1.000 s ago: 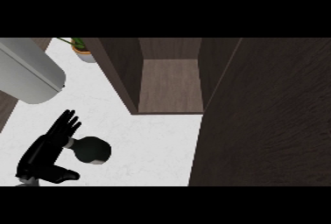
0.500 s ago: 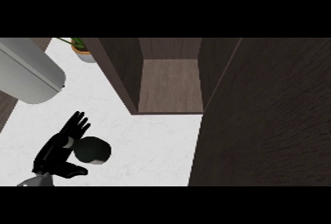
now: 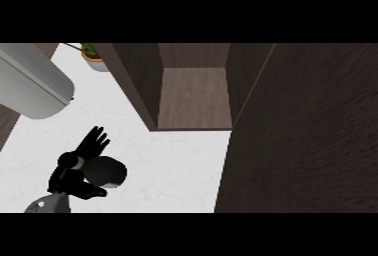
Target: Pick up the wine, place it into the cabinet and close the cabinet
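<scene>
The wine bottle (image 3: 107, 172) stands on the white table (image 3: 177, 160) near the view's lower left, seen from almost straight above as a dark rounded shape. The left robot hand (image 3: 74, 167) is right against the bottle's left side, its palm beside the bottle. Its fingers (image 3: 94, 140) point straight up and away toward the cabinet, spread and not wrapped round the bottle, while the thumb (image 3: 90, 191) reaches under the bottle's near side. So the hand is wide open and touches or nearly touches the bottle without having closed on it; whether there is contact cannot be told. The grey forearm (image 3: 46, 205) enters from the lower edge. The right robot hand does not show.

The cabinet (image 3: 193, 95) stands beyond the bottle, up and to the right, with its brown inner floor visible between dark side walls. Its open door (image 3: 310, 140) fills the right side of the view as a large dark panel, edge toward the table. A bare stretch of table lies between the bottle and the cabinet's opening.

At the upper left lies a large grey rounded appliance (image 3: 33, 85), and behind it a small potted plant (image 3: 94, 57) stands beside the cabinet's left wall.
</scene>
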Controlling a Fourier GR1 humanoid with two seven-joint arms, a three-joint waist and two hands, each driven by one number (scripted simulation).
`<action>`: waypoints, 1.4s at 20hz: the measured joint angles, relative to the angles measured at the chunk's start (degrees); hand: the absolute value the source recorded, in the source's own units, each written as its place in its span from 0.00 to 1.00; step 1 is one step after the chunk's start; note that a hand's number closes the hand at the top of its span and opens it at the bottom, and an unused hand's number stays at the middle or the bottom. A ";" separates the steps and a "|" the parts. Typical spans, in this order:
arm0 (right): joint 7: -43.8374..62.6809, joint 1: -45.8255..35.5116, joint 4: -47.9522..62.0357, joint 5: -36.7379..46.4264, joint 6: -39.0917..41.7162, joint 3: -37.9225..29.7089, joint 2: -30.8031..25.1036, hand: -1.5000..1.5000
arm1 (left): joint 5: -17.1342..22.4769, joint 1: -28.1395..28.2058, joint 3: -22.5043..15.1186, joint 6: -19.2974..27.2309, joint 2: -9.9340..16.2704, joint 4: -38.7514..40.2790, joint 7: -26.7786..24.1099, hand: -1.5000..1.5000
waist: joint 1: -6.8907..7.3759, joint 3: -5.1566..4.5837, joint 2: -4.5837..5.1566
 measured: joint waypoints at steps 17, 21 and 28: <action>-0.79 0.44 0.41 -0.53 0.13 -1.41 -1.02 0.00 | -8.74 -1.74 -5.42 5.75 -3.27 -1.32 -14.30 1.00 | 0.14 0.03 -0.11; -1.21 0.93 0.69 -0.59 0.20 -1.10 -0.78 0.00 | -10.06 -1.50 -4.25 15.28 -7.43 -3.46 -18.68 1.00 | 0.23 0.04 -0.15; -1.46 1.52 0.72 -0.75 0.20 -1.54 -0.67 0.00 | -10.25 0.27 -7.21 25.44 -11.72 -10.76 -23.69 1.00 | 0.43 0.06 -0.20</action>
